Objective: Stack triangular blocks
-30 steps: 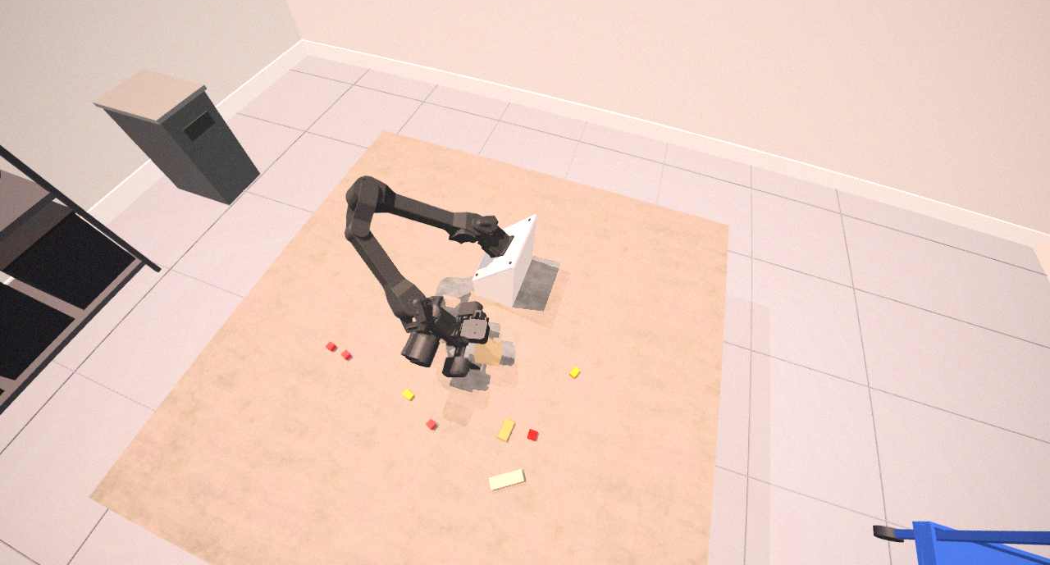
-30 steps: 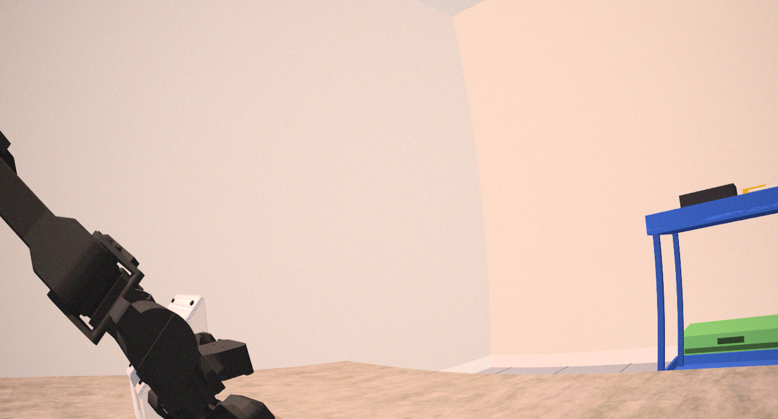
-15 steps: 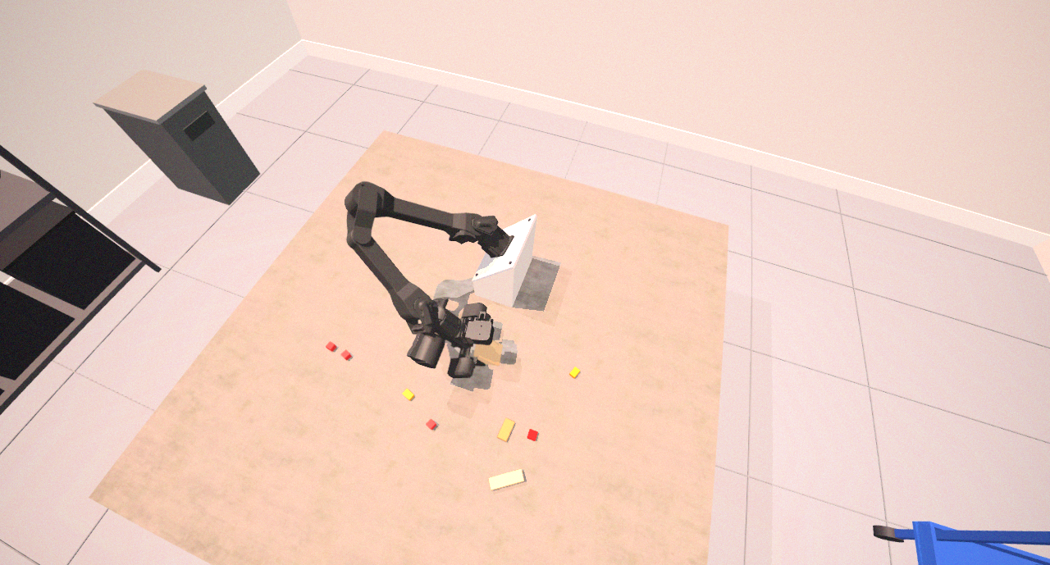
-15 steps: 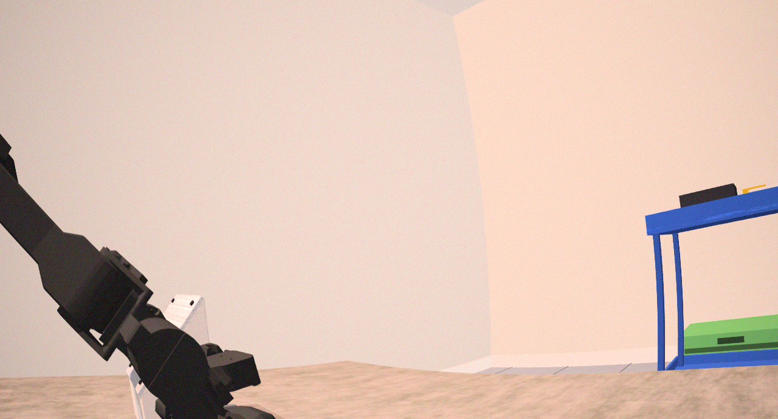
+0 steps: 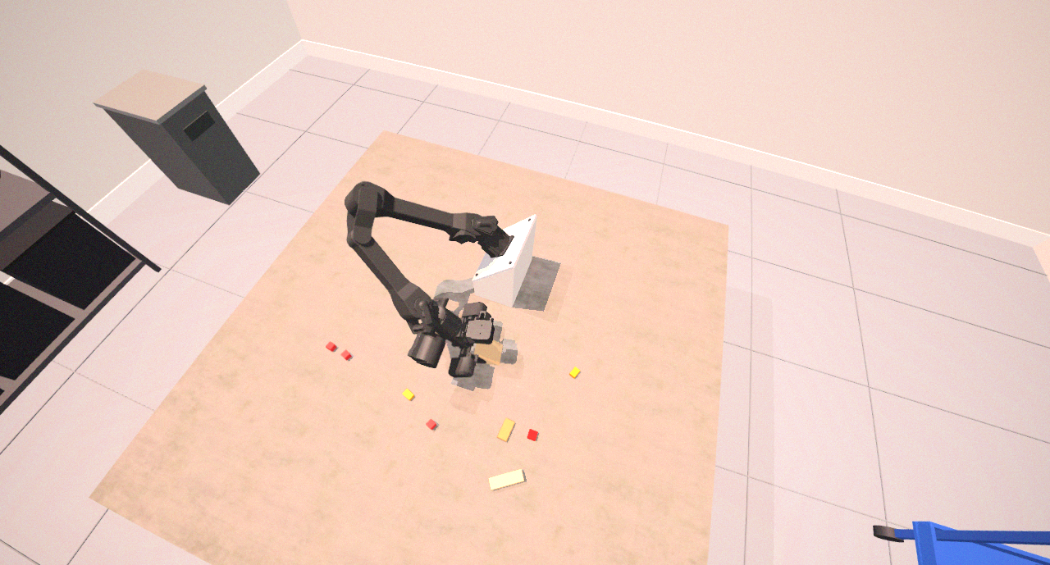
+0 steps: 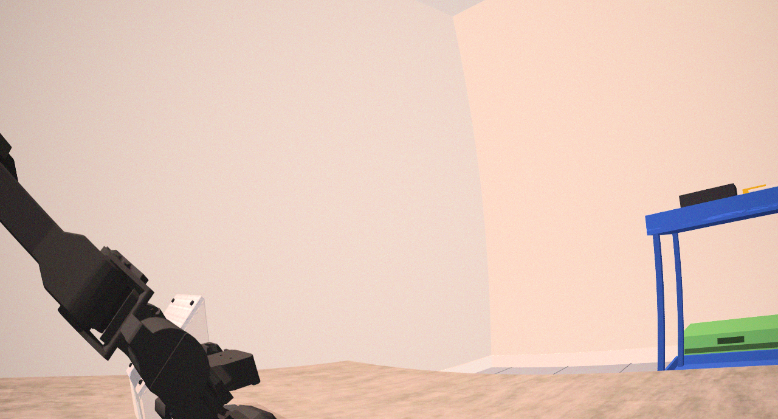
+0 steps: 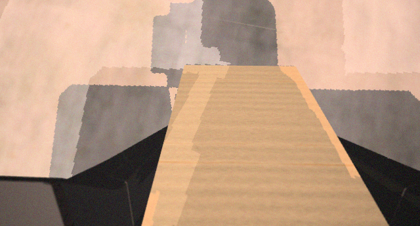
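Note:
A wood-coloured block (image 5: 489, 353) (image 7: 252, 186) lies under the gripper. Its top face fills the lower middle of the wrist view; its near end is out of that frame. My gripper (image 5: 478, 347) (image 7: 241, 135) is shut on this block, with one black finger against each long side. In the top view the arm covers part of the block. Its triangular shape cannot be made out from above. I cannot make out a second wooden block; the arm may hide it. In the exterior view the fingers and the block are out of sight.
A white wedge-shaped stand (image 5: 503, 281) (image 6: 194, 314) carries the arm. A golden block (image 5: 505, 430), a pale yellow block (image 5: 506, 480), several red cubes such as one (image 5: 531, 435) beside the golden block, and yellow pieces (image 5: 408, 394) (image 5: 574, 372) lie around on the table (image 5: 623, 430).

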You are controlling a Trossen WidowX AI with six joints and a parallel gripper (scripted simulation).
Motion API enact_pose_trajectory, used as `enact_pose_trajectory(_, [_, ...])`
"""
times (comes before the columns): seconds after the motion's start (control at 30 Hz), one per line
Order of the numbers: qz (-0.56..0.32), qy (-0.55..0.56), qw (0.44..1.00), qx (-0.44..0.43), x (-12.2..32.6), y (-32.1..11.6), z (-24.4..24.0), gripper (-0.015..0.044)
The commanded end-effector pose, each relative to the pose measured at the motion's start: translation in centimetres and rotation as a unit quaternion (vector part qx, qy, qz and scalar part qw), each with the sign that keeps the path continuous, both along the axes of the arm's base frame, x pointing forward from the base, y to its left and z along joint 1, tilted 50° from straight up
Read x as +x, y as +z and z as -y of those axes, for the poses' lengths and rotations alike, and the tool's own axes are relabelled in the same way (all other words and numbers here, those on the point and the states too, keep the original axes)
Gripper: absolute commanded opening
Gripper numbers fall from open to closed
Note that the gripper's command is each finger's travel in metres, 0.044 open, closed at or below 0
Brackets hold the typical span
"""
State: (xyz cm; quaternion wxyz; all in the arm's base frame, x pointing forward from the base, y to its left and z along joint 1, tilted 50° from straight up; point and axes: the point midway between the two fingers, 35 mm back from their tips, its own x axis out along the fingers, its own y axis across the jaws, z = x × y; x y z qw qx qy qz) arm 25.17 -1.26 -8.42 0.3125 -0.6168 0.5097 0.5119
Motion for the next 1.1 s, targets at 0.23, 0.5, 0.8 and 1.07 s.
enact_pose_trajectory(0.23, [0.015, 0.007, 0.999, -0.047, -0.2, 0.0, -0.7, 0.0])
enact_pose_trajectory(0.5, [0.045, 0.021, 0.988, -0.145, -0.6, -0.1, -2.2, 0.0])
enact_pose_trajectory(0.8, [0.079, 0.036, 0.964, -0.252, -1.1, -0.7, -3.7, 0.0])
enact_pose_trajectory(1.07, [0.108, 0.05, 0.931, -0.346, -1.6, -1.4, -4.9, 0.0])
